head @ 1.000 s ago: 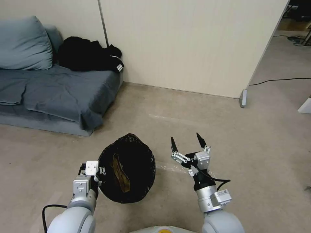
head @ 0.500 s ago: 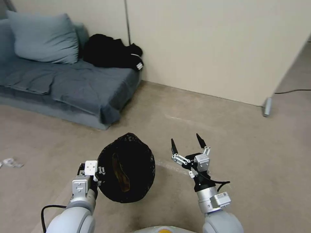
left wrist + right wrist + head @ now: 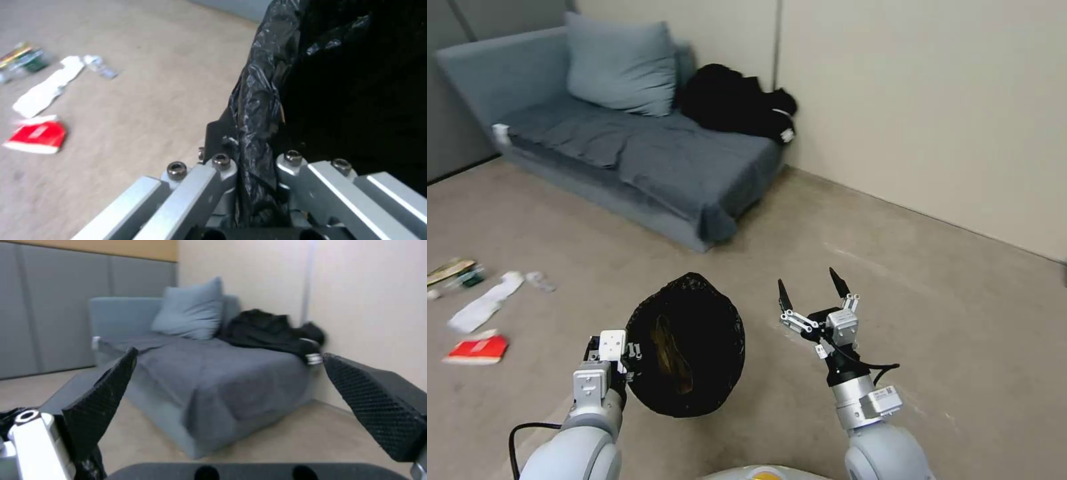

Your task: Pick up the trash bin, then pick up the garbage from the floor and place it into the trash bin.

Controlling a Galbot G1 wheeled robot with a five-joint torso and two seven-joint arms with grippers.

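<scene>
The trash bin point(image 3: 694, 347), lined with a black bag, is held off the floor point(image 3: 934, 280) by the left gripper point(image 3: 627, 357), which is clamped on the near-left part of its rim. A brownish wrapper, as far as can be judged, lies inside. The right gripper point(image 3: 812, 290) is raised beside the bin, apart from it, jaws spread and empty. The garbage point(image 3: 479, 348) is scattered on the floor to the left, well apart from the bin, short of the sofa point(image 3: 647, 160).

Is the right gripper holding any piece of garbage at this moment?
No. The right gripper is open and empty beside the trash bin; the red carton lies on the floor.
</scene>
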